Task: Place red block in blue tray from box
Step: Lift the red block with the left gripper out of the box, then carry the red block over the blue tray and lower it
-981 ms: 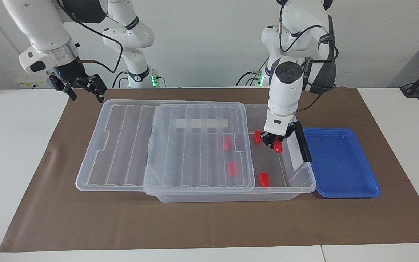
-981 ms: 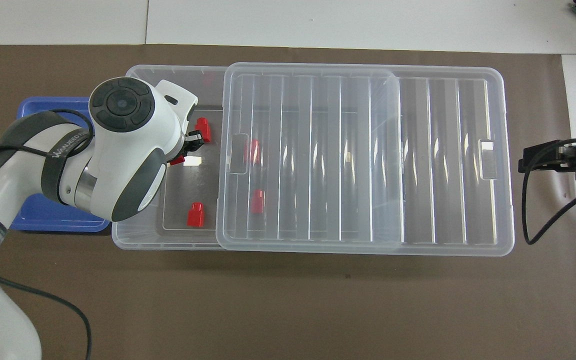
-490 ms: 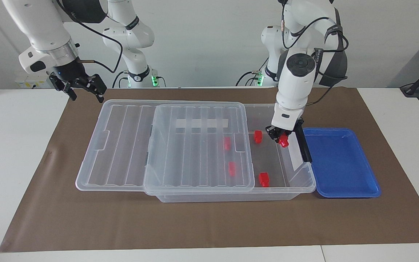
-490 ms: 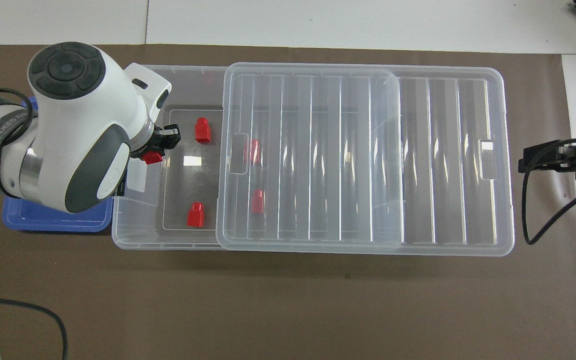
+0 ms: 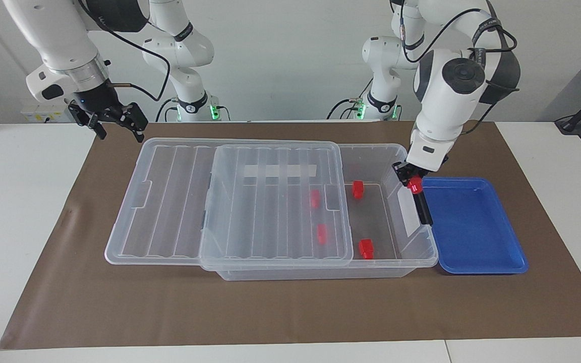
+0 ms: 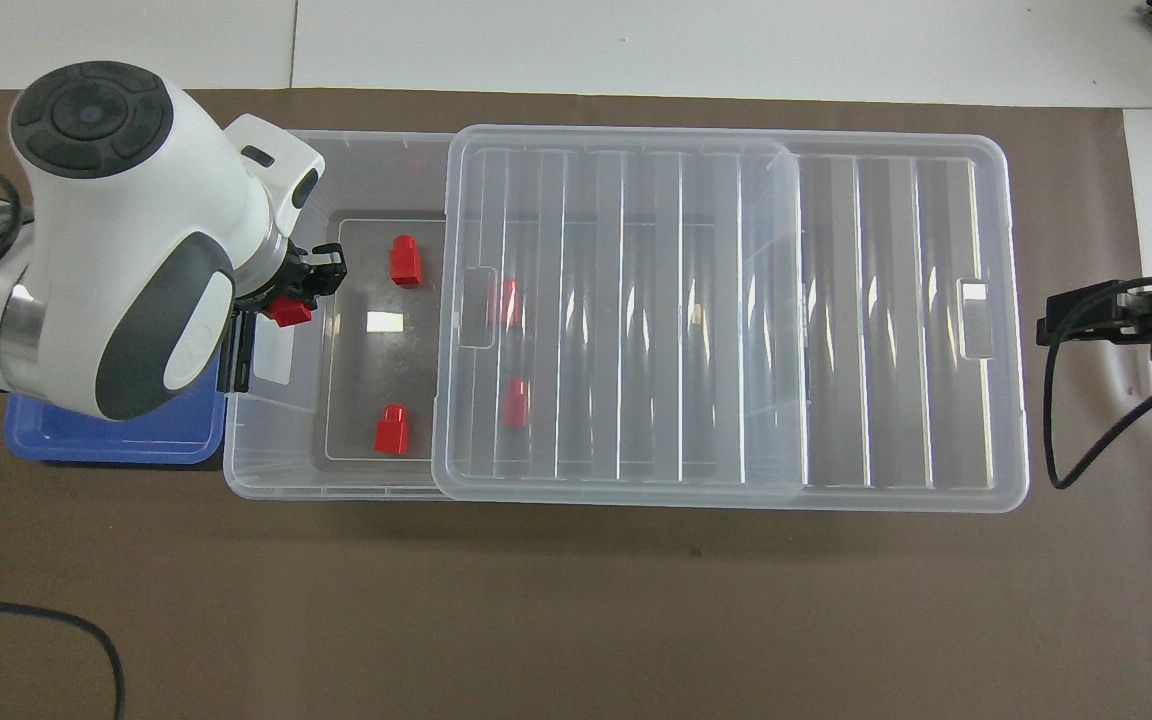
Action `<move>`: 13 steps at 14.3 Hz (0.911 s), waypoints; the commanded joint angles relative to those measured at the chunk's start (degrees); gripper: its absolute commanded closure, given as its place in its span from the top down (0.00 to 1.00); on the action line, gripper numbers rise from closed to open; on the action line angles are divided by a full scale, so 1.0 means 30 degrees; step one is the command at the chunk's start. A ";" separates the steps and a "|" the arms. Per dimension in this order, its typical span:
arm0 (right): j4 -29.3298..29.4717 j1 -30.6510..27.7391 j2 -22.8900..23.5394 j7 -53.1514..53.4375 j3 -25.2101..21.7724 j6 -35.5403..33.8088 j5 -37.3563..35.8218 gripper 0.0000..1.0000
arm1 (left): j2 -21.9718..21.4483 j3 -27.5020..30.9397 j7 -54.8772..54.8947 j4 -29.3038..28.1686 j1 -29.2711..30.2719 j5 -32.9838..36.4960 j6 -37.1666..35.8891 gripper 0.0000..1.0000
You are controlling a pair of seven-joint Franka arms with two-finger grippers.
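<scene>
With our left gripper (image 5: 411,180) clamped on the red block (image 5: 414,185) above the box (image 5: 396,262) wall beside the blue tray (image 5: 477,227), we risk clipping the rim or releasing early, while our right gripper (image 5: 114,121) waits, fingers apart.

The left gripper (image 5: 411,181) hangs from a steeply bent wrist, fingers pointing down and clamped on a red block (image 5: 414,185), while the right gripper (image 5: 114,120) waits raised with its fingers spread apart
</scene>
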 commanded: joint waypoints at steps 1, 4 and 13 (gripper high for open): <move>-0.0563 -0.0182 -0.0508 0.0242 0.0069 0.0070 0.0340 1.00 | -0.0643 -0.0121 0.1996 0.0115 0.1162 -0.0549 -0.0978 0.00; -0.0563 -0.0182 -0.0508 0.0242 0.0069 0.0070 0.0340 1.00 | -0.0849 -0.0063 0.4163 0.0085 0.2157 -0.0666 -0.1008 0.00; -0.0563 -0.0182 -0.0508 0.0242 0.0069 0.0070 0.0340 1.00 | -0.1550 -0.0004 0.9555 -0.0615 0.5089 -0.0930 -0.0631 0.00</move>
